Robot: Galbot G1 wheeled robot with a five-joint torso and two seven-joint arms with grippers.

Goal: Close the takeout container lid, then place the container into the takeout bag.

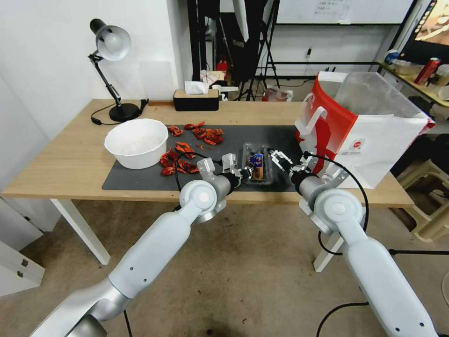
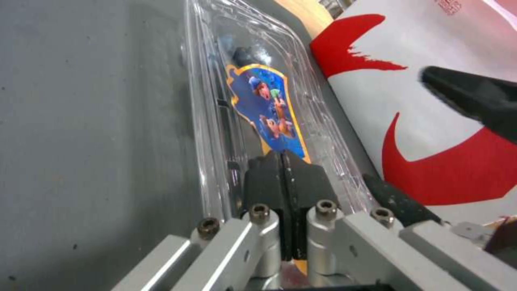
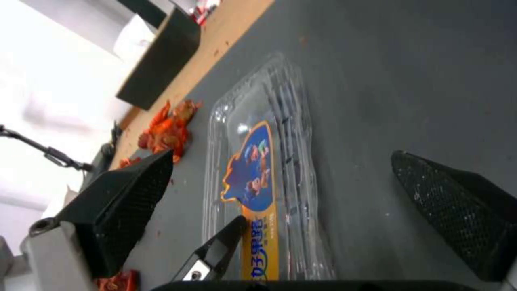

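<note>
Left gripper (image 2: 282,169) hides the takeout container's (image 1: 257,164) near edge.

Takeout bag (image 1: 369,135) crowds the mat's (image 1: 135,180) right — left half littered with crayfish shells.

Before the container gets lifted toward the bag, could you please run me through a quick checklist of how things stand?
1. Lid down on the takeout container: ok, it lies flat.
2. Lid latched: cannot tell.
3. Left gripper holding: cannot tell; its fingers are pressed together on the lid's near end.
4. Right gripper ready: ok, open beside the container, touching nothing.
5. Takeout bag open: ok, it stands upright, mouth up.
6. Path to the bag: not clear, the right gripper is between.
</note>
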